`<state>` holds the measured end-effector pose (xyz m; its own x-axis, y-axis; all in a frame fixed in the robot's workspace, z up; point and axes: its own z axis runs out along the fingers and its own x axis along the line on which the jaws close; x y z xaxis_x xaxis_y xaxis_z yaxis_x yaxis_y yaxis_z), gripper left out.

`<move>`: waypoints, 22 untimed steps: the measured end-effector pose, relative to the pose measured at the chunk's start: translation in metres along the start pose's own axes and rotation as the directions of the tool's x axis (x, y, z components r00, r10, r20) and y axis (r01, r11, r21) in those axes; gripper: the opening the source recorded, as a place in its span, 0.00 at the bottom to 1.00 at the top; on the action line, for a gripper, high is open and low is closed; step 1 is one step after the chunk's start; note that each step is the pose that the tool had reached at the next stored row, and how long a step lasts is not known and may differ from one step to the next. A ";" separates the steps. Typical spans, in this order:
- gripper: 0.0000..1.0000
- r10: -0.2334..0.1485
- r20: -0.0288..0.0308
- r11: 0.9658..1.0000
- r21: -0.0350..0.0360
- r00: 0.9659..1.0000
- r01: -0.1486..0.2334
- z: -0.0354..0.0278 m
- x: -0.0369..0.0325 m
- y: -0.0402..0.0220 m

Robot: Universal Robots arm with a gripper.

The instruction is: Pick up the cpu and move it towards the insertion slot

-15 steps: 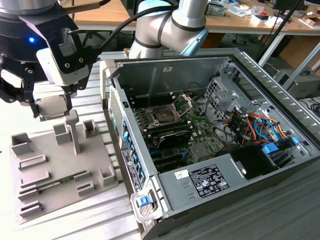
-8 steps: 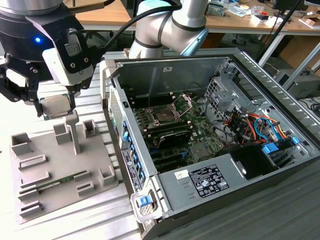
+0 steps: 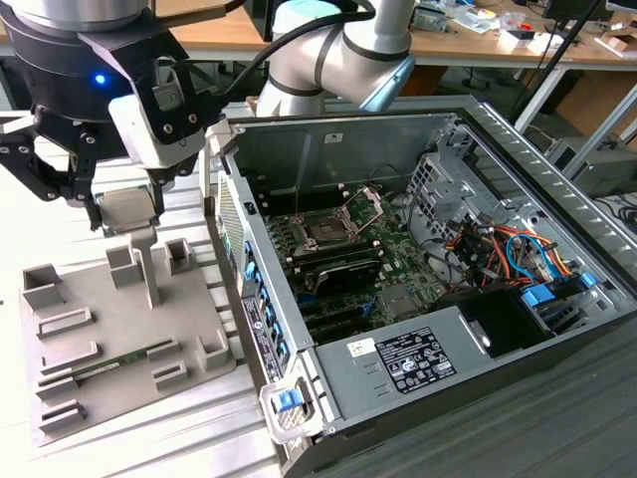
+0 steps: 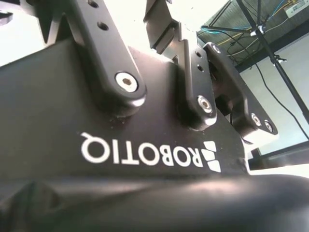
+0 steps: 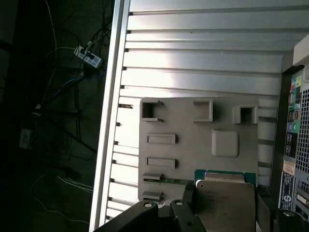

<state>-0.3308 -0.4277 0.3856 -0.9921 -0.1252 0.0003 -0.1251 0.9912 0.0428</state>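
First wrist view: cpu (image 5: 224, 198) at the tool (image 5: 193, 212), above the grey holder (image 5: 193, 145).

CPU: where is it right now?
The CPU sits at the gripper, above the grey holder plate on the exterior view's left, outside the open case.

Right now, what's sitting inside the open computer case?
Inside the computer case lies a green motherboard with the insertion slot, its load plate raised, plus coloured cables and a power supply. What lies beneath the power supply is covered.

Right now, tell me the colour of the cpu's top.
Pale silvery grey, with a green edge; the cpu shows best in the first wrist view.
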 end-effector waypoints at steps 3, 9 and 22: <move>0.55 0.000 0.000 1.000 0.000 1.000 0.000 0.0000 -0.0066 -0.0009; 0.55 0.000 0.000 1.000 0.000 1.000 0.000 -0.0001 -0.0231 -0.0029; 0.55 0.000 -0.002 1.000 0.000 1.000 0.000 -0.0003 -0.0692 -0.0087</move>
<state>-0.2611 -0.4277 0.3855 -0.9921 -0.1252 0.0022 -0.1250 0.9912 0.0430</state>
